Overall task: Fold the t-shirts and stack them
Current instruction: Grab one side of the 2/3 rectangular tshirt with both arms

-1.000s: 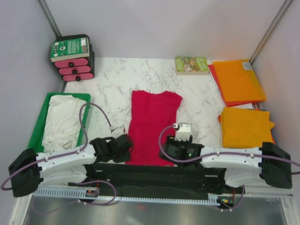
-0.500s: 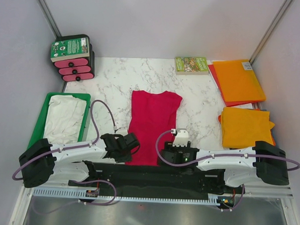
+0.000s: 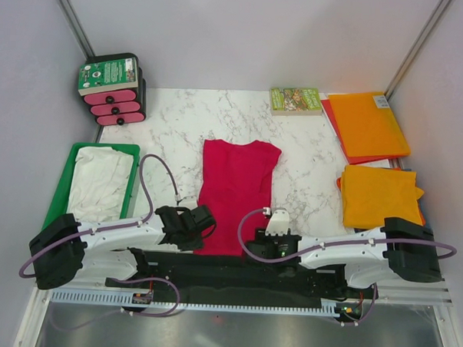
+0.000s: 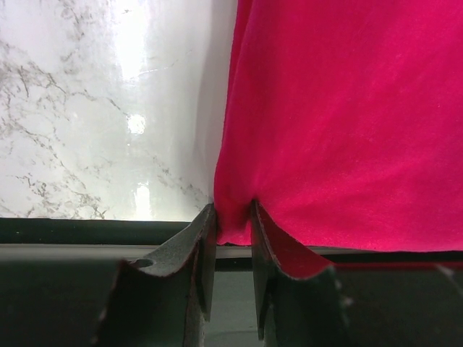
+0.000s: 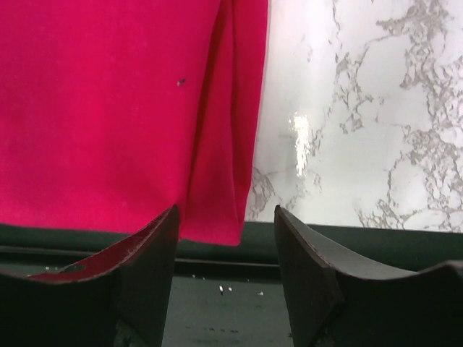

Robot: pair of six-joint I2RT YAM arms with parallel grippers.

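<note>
The crimson red t-shirt (image 3: 235,189) lies flat, folded narrow, in the middle of the marble table (image 3: 180,117). My left gripper (image 3: 200,235) is at its near left corner, and in the left wrist view the left gripper (image 4: 231,217) is shut on a pucker of the red t-shirt (image 4: 347,123). At the near right corner my right gripper (image 3: 268,248) stands low. In the right wrist view the right gripper (image 5: 226,217) is open, and the corner of the red t-shirt (image 5: 108,108) hangs between its fingers without touching the right one. A white t-shirt (image 3: 100,187) lies crumpled in the green tray (image 3: 62,189).
Folded orange t-shirts (image 3: 378,195) sit at the right edge, with more orange cloth (image 3: 368,124) behind them. A small green book (image 3: 296,99) lies at the back. A black and pink stack (image 3: 112,99) stands at the back left. The black table edge runs just under both grippers.
The right gripper has drawn back to the red t-shirt's near right corner. The left jaws have closed onto the cloth. The right jaws have narrowed a little but stay apart.
</note>
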